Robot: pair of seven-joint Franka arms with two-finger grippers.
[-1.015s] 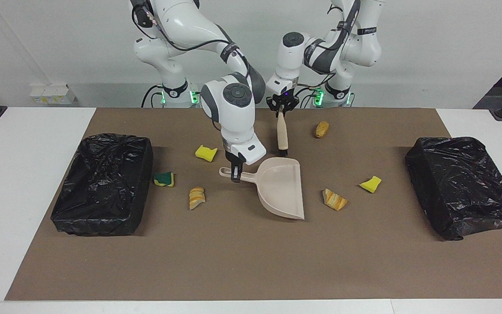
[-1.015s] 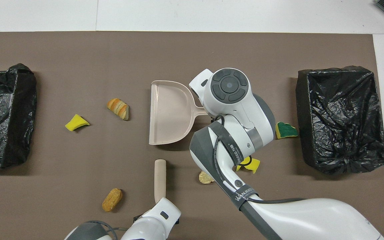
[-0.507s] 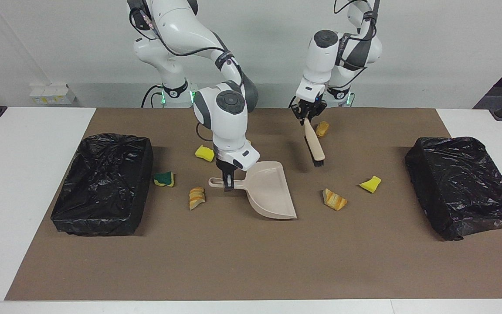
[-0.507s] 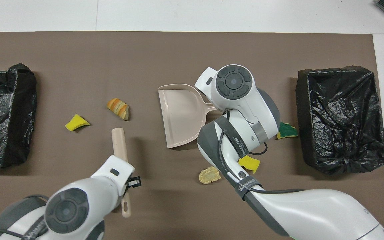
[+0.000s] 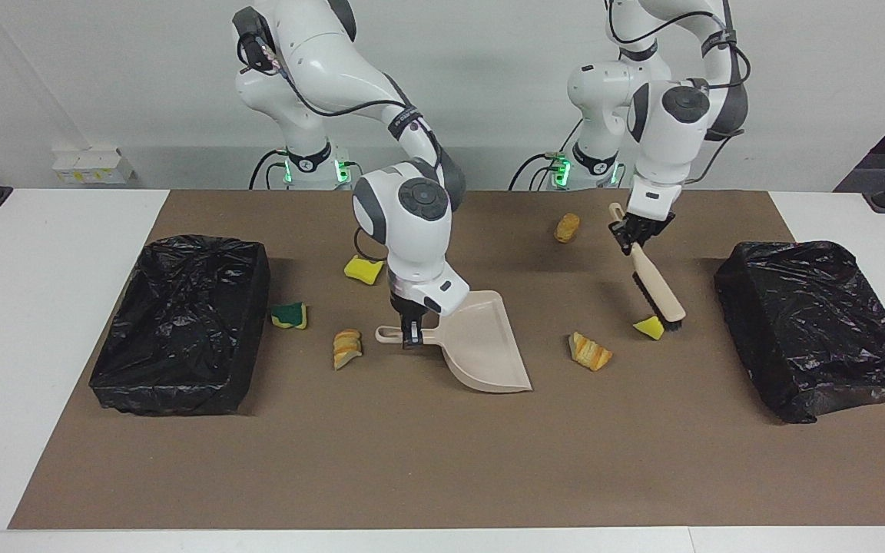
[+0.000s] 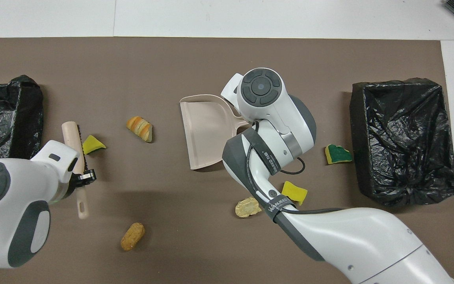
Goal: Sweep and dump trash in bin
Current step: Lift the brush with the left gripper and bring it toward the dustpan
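Observation:
My right gripper (image 5: 412, 333) is shut on the handle of the beige dustpan (image 5: 488, 347), which is held above the mat mid-table (image 6: 205, 134). My left gripper (image 5: 636, 230) is shut on the beige brush (image 5: 659, 290). The brush's black bristles are in the air by a yellow sponge scrap (image 5: 651, 328) near the left arm's end. In the overhead view the brush (image 6: 72, 136) is beside that scrap (image 6: 92, 144). Other trash lies around: an orange-striped bread chunk (image 5: 590, 351), a bread roll (image 5: 567, 227), a yellow sponge (image 5: 363, 269), a green-yellow sponge (image 5: 289, 315), and a tan piece (image 6: 246, 207).
A black-lined bin (image 5: 181, 322) stands at the right arm's end of the brown mat (image 5: 412, 461). A second black-lined bin (image 5: 811, 322) stands at the left arm's end, close beside the brush. White table surrounds the mat.
My left arm has swung the brush from mid-table toward its own end and brought it beside the yellow scrap. My right gripper has shifted the dustpan slightly.

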